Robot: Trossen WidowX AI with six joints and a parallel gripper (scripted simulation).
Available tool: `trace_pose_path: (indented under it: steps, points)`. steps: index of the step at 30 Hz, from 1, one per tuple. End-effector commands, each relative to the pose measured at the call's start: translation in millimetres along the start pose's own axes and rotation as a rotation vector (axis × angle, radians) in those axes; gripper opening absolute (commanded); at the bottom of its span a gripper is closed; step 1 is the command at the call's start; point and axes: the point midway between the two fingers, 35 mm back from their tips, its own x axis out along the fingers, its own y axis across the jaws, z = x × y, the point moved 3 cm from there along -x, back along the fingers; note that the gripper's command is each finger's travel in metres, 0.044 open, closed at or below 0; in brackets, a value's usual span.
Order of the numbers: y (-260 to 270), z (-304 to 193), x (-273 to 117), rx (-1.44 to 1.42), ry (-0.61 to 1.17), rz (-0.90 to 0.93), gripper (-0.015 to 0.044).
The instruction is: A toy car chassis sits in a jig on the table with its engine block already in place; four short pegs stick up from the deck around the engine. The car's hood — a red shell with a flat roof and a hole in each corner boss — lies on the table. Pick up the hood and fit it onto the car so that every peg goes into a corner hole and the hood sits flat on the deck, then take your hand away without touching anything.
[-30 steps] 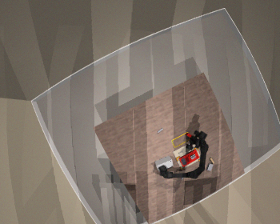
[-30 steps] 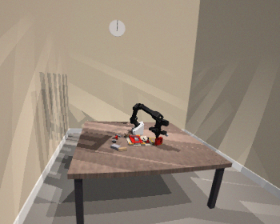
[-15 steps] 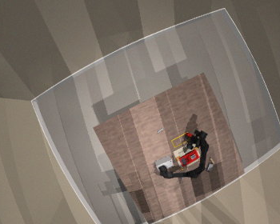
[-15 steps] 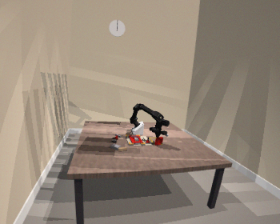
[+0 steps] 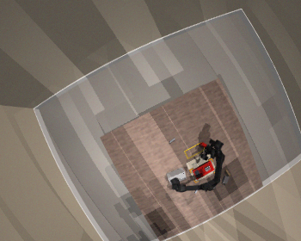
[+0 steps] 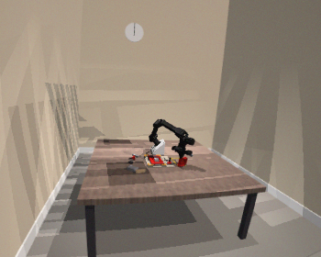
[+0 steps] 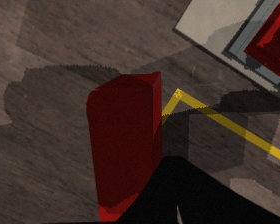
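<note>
The red hood (image 5: 203,145) (image 6: 182,162) (image 7: 122,145) is right at the tips of my gripper (image 5: 206,149) (image 6: 182,156) (image 7: 171,164), tipped up on its side. My fingers are almost all the way together (I can't tell if they pinch a thin edge of it). It is off the car (image 5: 203,170) (image 6: 156,161) (image 7: 273,42), just beside it. A yellow outline (image 5: 186,155) (image 7: 216,112) is near the hood, on the brown wood table (image 5: 141,142) (image 6: 127,190) (image 7: 46,45).
</note>
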Motion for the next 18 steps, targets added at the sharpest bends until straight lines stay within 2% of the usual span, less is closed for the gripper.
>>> trace_pose_path:
  steps: [1, 18]
  points:
    - [2.1, 0.4, 0.0, -0.003, -0.003, 0.000, 0.0000]
    - [7.9, 0.5, -0.1, -0.003, -0.003, 0.001, 0.0000]
